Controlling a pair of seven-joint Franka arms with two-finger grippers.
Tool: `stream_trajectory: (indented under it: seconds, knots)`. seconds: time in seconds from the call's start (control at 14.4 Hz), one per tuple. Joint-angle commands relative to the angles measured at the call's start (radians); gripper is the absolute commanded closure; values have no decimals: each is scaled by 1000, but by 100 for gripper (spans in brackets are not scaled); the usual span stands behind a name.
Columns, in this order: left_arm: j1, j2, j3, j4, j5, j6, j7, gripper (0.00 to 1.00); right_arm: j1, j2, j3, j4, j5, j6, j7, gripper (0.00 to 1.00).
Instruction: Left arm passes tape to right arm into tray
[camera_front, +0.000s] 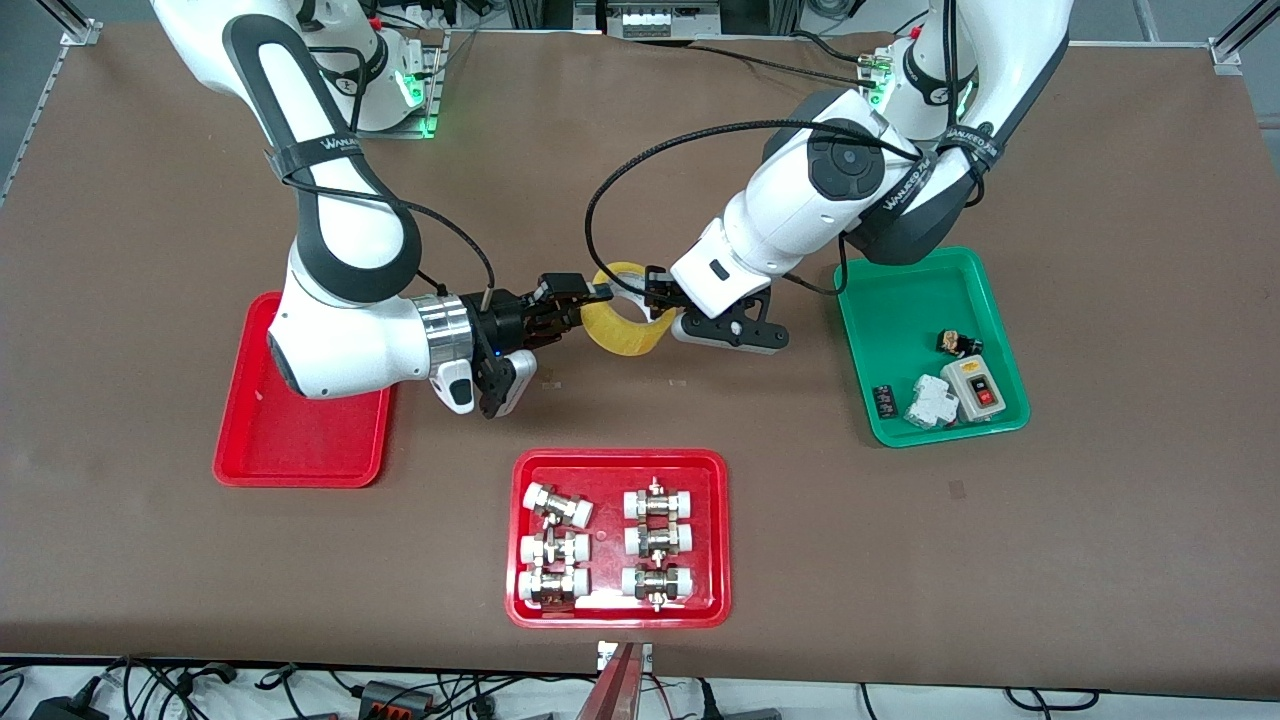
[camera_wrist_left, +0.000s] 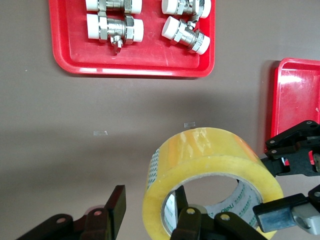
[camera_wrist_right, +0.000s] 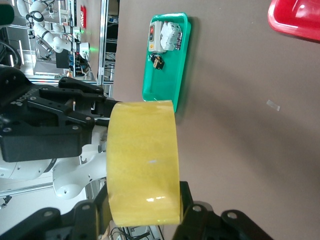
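Tape (camera_front: 625, 322) in midair, left gripper (camera_front: 657, 300) fingers released, right gripper (camera_front: 598, 292) fingers grasping it

Brown counter (camera_front: 640, 120). Red tray of metal-and-white pipe fittings (camera_front: 618, 612), six in two columns, nearest the front camera. Green tray (camera_front: 890, 320) toward the left arm's end: grey switch box (camera_front: 975, 388), white breaker (camera_front: 932, 402), small dark parts

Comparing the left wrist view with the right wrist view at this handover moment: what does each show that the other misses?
Only the left wrist view shows the pipe fittings and the tape's centre hole. Only the right wrist view shows the green tray with its switch parts. Both show the tape held above the table, the left gripper, the right gripper and a corner of a red tray.
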Motion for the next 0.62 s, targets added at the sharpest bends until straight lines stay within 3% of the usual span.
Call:
stream_trajectory:
  seconds: [0.0,0.55]
  knots:
    - [11,-6,-2,13,19,-15,-3,53,-6,-14,3,-23,6,-12,-18,74]
    - [18,-9,-3,13,19,-27,-3,47,-20,-17,-4,-64,-11,-33,-16,74]
